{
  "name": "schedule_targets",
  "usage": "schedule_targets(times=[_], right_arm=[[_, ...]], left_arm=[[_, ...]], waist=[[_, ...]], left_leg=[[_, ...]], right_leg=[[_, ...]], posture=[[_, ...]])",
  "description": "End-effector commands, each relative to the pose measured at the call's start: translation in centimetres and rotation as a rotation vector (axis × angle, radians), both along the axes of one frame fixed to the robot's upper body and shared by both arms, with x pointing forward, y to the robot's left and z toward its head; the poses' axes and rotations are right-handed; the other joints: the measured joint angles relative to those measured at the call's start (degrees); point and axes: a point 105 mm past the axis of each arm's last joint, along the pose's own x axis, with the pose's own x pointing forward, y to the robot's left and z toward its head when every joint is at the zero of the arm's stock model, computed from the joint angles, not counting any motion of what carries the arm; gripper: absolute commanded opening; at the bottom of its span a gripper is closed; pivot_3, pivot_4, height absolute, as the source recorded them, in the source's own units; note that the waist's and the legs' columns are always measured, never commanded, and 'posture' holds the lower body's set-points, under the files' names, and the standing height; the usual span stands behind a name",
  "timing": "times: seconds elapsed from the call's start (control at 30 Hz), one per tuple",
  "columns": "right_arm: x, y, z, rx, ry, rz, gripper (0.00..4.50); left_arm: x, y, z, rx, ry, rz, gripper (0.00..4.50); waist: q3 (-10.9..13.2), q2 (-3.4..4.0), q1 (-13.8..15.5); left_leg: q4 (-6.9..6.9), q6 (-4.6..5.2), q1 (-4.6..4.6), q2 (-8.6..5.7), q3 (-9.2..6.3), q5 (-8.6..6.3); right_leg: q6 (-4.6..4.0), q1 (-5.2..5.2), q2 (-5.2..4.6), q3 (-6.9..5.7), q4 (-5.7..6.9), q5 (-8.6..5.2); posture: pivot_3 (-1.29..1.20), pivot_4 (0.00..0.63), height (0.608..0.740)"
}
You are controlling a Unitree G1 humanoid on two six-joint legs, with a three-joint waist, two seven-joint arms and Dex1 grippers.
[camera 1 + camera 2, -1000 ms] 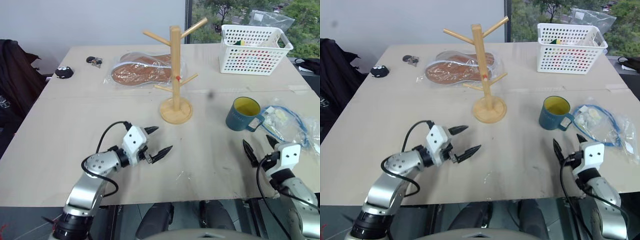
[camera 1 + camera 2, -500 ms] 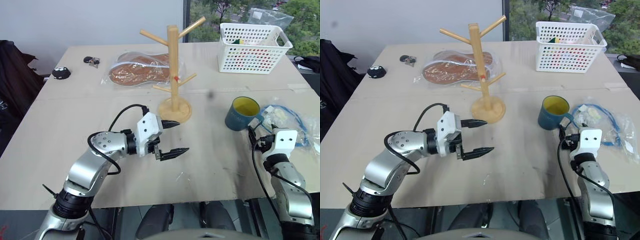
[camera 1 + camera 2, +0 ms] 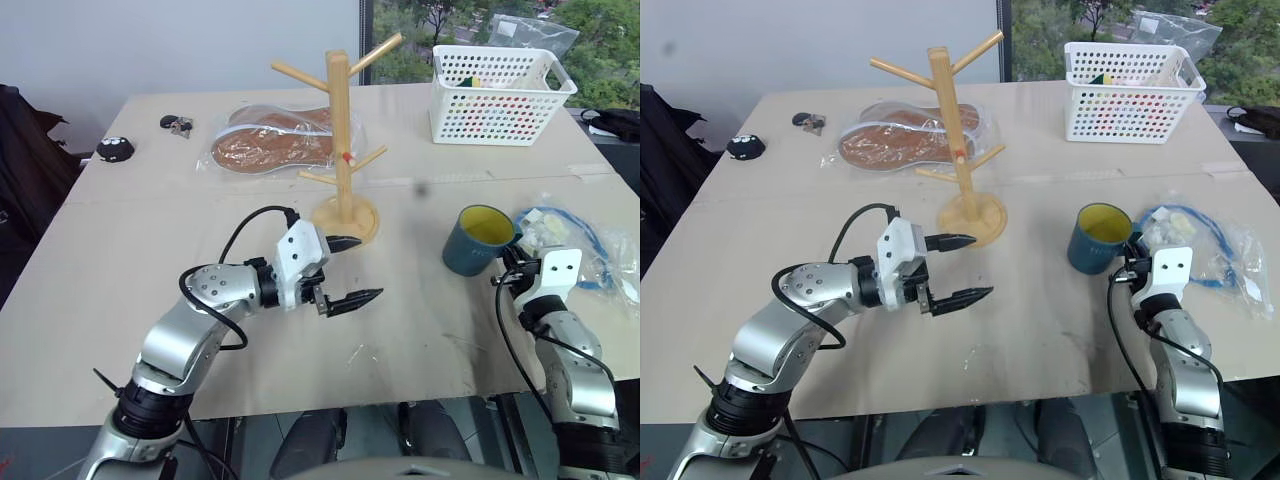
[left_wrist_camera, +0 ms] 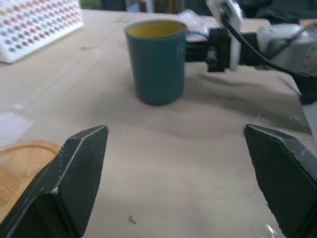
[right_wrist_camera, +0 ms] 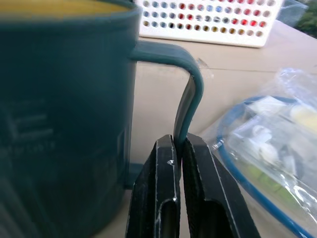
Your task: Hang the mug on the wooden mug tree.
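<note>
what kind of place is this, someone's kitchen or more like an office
Probably an office or lab room, not a kitchen. The things sit on a plain pale table with no sink or stove in sight, a big window looks out on trees, and the mug and wooden mug tree share it with a white plastic basket.

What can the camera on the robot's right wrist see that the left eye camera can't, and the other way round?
Right wrist view alone: the right gripper pinching the bottom of the mug's handle, and faint lettering on the mug.

Left eye view alone: the wooden mug tree, the left gripper with its fingers apart, some packaged brown things and the whole table.

Both: the mug, the white basket and a clear bag with a blue cord.
</note>
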Motion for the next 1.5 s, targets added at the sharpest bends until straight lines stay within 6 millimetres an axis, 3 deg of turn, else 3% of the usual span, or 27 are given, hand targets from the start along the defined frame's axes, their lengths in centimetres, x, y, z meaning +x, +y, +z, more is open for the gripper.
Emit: schedule_targets(times=[0.03,0.1,0.27,0.47,0.6,0.83,1.13,1.47,1.5], right_arm=[[0.2,0.8,2.7,-0.053,-0.057,0.119,0.11],[0.3,1.7,3.6,-0.098,-0.051,0.201,0.11],[0.7,6.2,8.7,-0.334,-0.018,0.498,0.11],[0.5,11.6,13.9,-0.423,-0.017,0.683,0.11],[-0.3,14.5,15.9,-0.450,-0.014,0.776,0.11],[-0.2,16.8,17.3,-0.491,0.033,0.787,0.11],[1.3,17.5,17.9,-0.508,0.064,0.720,0.11],[1.8,19.0,18.9,-0.505,0.027,0.706,0.11],[1.9,18.9,19.0,-0.504,0.028,0.700,0.34]], left_arm=[[0.0,0.7,1.5,-0.125,-0.054,0.075,4.50],[-0.1,1.3,1.7,-0.180,-0.070,0.106,4.50],[-0.3,4.9,1.5,-0.394,-0.110,0.260,4.50],[-0.9,6.9,1.0,-0.445,-0.136,0.297,4.50],[-1.0,7.9,1.2,-0.459,-0.164,0.300,4.50],[-1.0,8.3,2.4,-0.503,-0.225,0.268,4.50],[-1.0,7.9,3.2,-0.551,-0.262,0.245,4.50],[-1.1,7.8,2.7,-0.556,-0.254,0.245,4.50],[-1.0,7.8,2.7,-0.555,-0.254,0.245,4.50]], waist=[[0.0,-0.01,-0.1],[0.0,0.05,-0.1],[0.1,0.21,-0.4],[0.1,0.10,1.1],[0.1,0.09,1.6],[0.1,0.03,1.4],[0.1,0.04,1.3],[0.1,0.04,0.6],[0.1,0.04,0.4]], left_leg=[[0.00,0.00,0.00,0.00,0.02,0.00],[0.00,0.00,0.00,0.03,-0.02,0.00],[0.01,0.01,0.00,0.05,0.17,0.00],[0.04,0.09,-0.16,0.15,-0.16,-0.05],[0.11,0.07,-0.38,0.10,-0.12,-0.04],[0.19,0.11,-1.19,0.05,-0.11,-0.06],[0.19,0.11,-1.20,0.06,-0.07,-0.06],[0.19,0.11,-1.20,0.06,-0.06,-0.06],[0.19,0.10,-1.19,0.06,-0.06,-0.06]], right_leg=[[0.00,0.00,0.00,0.02,0.00,0.00],[-0.01,-0.01,0.01,-0.02,0.00,0.00],[-0.01,-0.04,0.00,0.15,-0.05,0.02],[-0.13,0.02,0.00,-0.32,-0.18,0.08],[-0.14,-0.06,-0.03,-0.30,-0.44,0.12],[-0.15,-0.91,-0.10,-0.32,-0.39,0.21],[-0.13,-0.94,-0.07,-0.27,-0.38,0.27],[-0.12,-0.96,-0.06,-0.25,-0.36,0.29],[-0.12,-0.96,-0.05,-0.25,-0.36,0.29]], posture=[[0.00,0.150,0.740],[0.00,0.150,0.740],[0.00,0.150,0.740],[0.00,0.150,0.740],[0.00,0.150,0.740],[0.00,0.150,0.740],[0.00,0.150,0.740],[0.00,0.150,0.740],[0.00,0.150,0.740]])
